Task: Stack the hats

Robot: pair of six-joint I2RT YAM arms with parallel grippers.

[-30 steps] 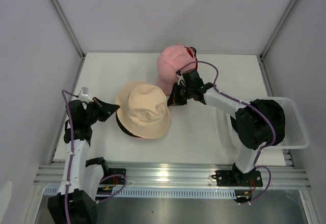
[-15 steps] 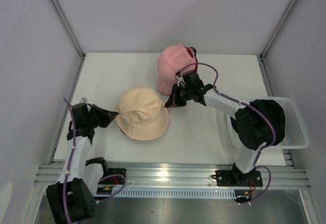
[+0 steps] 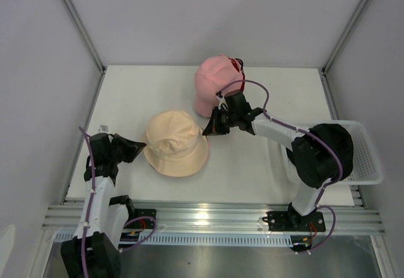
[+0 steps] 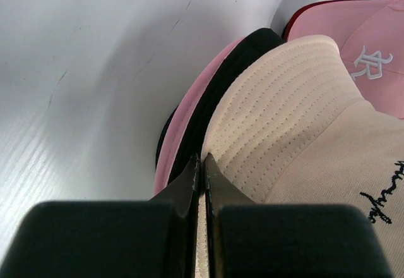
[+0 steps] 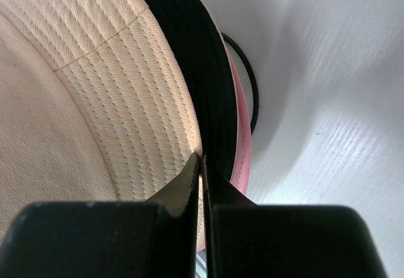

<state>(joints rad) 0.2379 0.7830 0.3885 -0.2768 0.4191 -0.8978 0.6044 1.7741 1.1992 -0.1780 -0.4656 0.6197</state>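
A cream bucket hat (image 3: 175, 141) lies on top of a black bucket hat and a pink bucket hat at the table's middle. Their brims show under it in the left wrist view: black (image 4: 214, 95) and pink (image 4: 183, 129). My left gripper (image 3: 137, 146) is shut on the cream brim's left edge (image 4: 252, 145). My right gripper (image 3: 211, 128) is shut on the cream brim's right edge (image 5: 151, 101), with the black brim (image 5: 208, 82) beside it. A pink baseball cap (image 3: 214, 79) sits behind on a red cap (image 3: 238, 63).
A white mesh basket (image 3: 365, 153) stands at the right edge, with a black hat (image 3: 328, 140) in it. Grey walls close the table on the left, back and right.
The left gripper has lowered the cream hat's left edge; the hat still covers the black and pink hats. The left arm has shifted slightly toward the near edge.
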